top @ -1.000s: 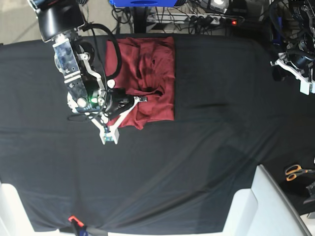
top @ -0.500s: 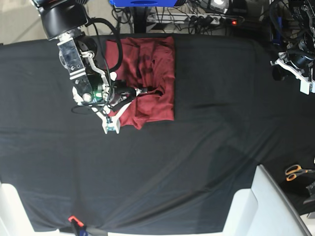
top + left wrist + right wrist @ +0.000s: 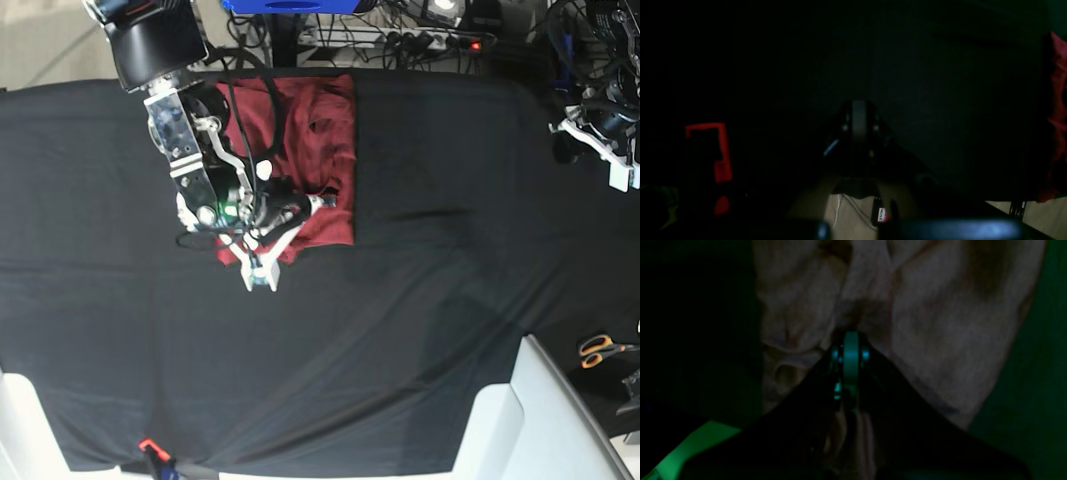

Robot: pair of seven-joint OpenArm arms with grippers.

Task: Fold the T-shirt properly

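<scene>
- Base view: the T-shirt is seen partly folded on the black cloth sheet, directly beneath and ahead of the right gripper
- Right wrist view: the jaws are pressed together, and no fabric appears to be pinched at their tip, though this is dim
- Once pinched, a layer is best carried low and straight across, so the fold edge is kept even
- The left gripper is closed on nothing, well apart from the shirt

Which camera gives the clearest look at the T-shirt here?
The base view: much of the T-shirt shows, partly folded on the black cloth. The right wrist view shows only dim, washed-out folds by the shut right tool; the left wrist view catches just a red edge at its right border.
</scene>
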